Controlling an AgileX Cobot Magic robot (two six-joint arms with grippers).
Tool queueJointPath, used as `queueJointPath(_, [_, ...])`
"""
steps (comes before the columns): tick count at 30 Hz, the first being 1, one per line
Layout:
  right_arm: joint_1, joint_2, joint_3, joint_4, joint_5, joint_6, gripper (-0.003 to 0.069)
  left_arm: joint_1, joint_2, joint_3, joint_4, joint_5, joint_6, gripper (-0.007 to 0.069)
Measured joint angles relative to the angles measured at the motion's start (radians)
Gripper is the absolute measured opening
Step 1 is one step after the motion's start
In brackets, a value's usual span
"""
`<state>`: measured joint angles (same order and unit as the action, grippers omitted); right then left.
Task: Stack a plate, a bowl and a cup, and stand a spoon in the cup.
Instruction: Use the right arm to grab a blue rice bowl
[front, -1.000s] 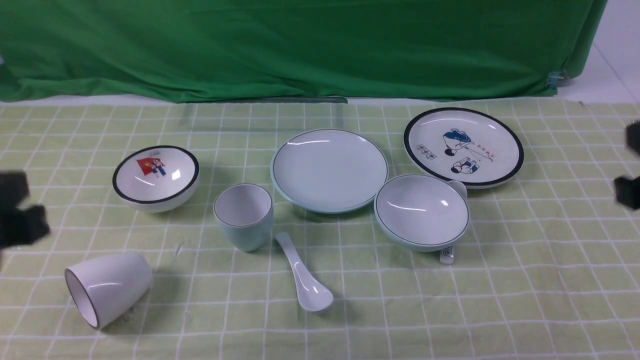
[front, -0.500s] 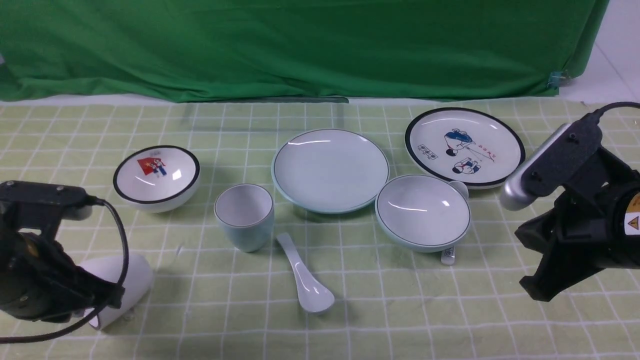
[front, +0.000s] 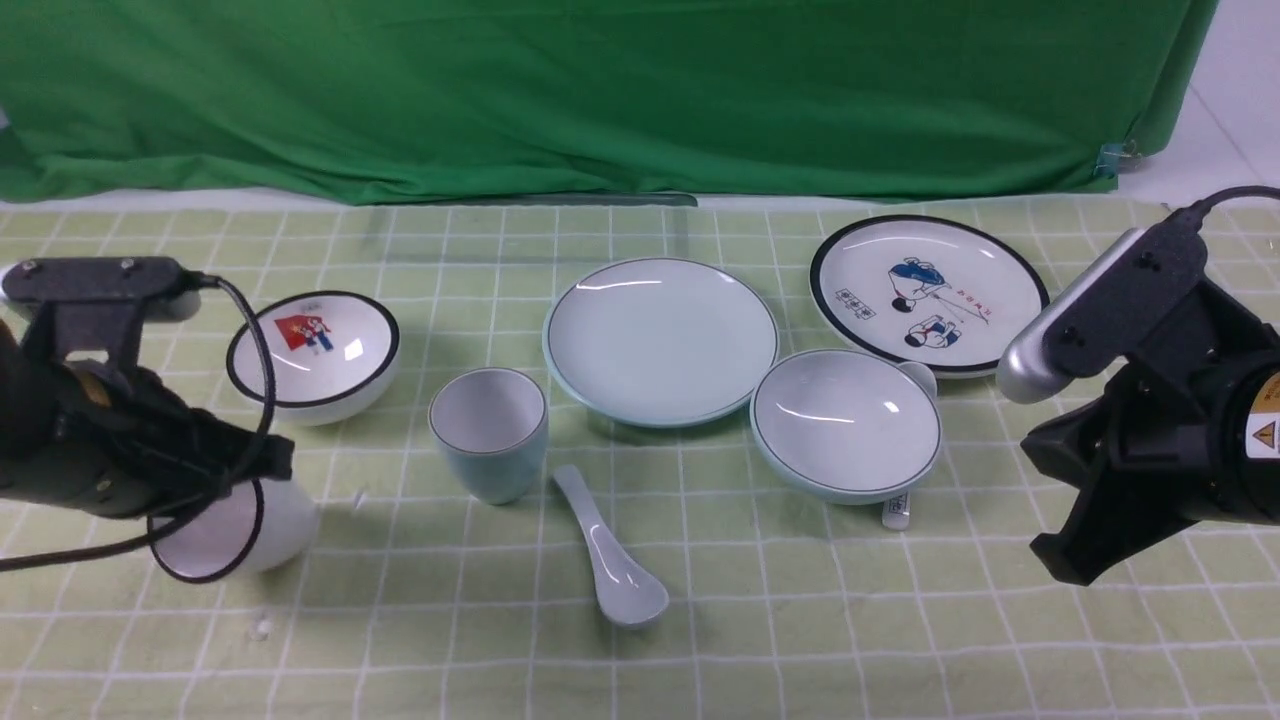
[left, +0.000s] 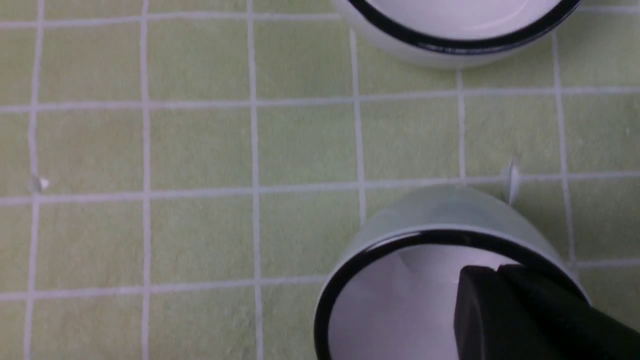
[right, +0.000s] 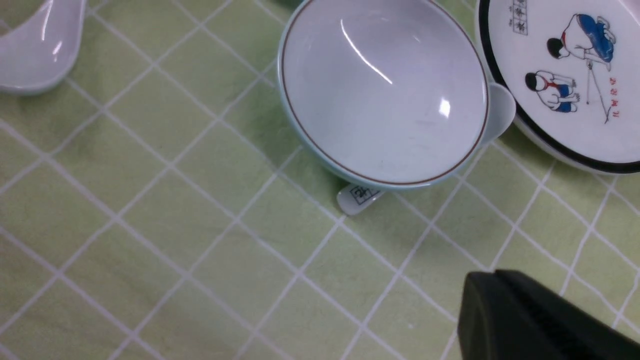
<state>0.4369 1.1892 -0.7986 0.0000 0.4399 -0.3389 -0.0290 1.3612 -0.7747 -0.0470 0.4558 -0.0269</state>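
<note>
Plainly, we noted the left pincer pressed together inside the mouth of the white cup; the right pincer, likewise closed, held nothing.

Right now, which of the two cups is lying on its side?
The white cup with the black rim, at the robot's front left; the pale blue-green cup stands upright.

Two plates, two bowls, two cups, and seemingly two spoons, one mostly hidden.
</note>
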Motion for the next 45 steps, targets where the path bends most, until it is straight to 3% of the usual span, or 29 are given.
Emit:
queueJointPath(6, [0.000, 0.000, 0.000, 0.000, -0.001, 0.000, 0.0011, 0.000, 0.043, -0.004, -0.003, -0.015, 0.000, -0.0029])
queueJointPath(14, [0.000, 0.000, 0.000, 0.000, -0.002, 0.006, 0.0011, 0.000, 0.048, -0.087, -0.148, -0.021, 0.055, -0.0029])
queueJointPath(19, [0.000, 0.000, 0.000, 0.000, -0.002, 0.008, 0.0011, 0.000, 0.048, -0.139, -0.160, 0.002, 0.081, -0.0029])
queueJointPath(25, [0.000, 0.032, -0.018, 0.000, 0.017, 0.178, 0.0011, -0.021, 0.048, -0.218, -0.226, 0.107, 0.143, -0.0029])
queueJointPath(29, [-0.001, 0.144, -0.145, 0.021, 0.076, 0.211, 0.0017, -0.075, 0.054, -0.270, -0.226, 0.173, 0.167, -0.0029])
queueJointPath(31, [-0.002, 0.201, -0.201, 0.022, 0.108, 0.214, 0.0040, -0.091, 0.056, -0.277, -0.223, 0.176, 0.167, -0.0029])
queueJointPath(33, [-0.026, 0.331, -0.345, 0.026, 0.161, 0.215, 0.0162, -0.121, 0.062, -0.287, -0.223, 0.178, 0.168, -0.0029])
queueJointPath(35, [-0.043, 0.389, -0.391, 0.026, 0.170, 0.215, 0.0231, -0.128, 0.063, -0.288, -0.222, 0.188, 0.170, -0.0029])
queueJointPath(36, [-0.066, 0.466, -0.459, 0.026, 0.188, 0.219, 0.0311, -0.138, 0.066, -0.288, -0.220, 0.204, 0.173, -0.0029])
queueJointPath(38, [-0.094, 0.555, -0.536, 0.026, 0.220, 0.223, 0.0370, -0.146, 0.067, -0.288, -0.216, 0.225, 0.177, -0.0029])
queueJointPath(43, [-0.131, 0.690, -0.621, 0.026, 0.247, 0.236, 0.0391, -0.149, 0.067, -0.288, -0.212, 0.234, 0.182, -0.0020])
queueJointPath(45, [-0.138, 0.743, -0.630, 0.026, 0.253, 0.237, 0.0353, -0.149, 0.067, -0.288, -0.208, 0.235, 0.183, -0.0007])
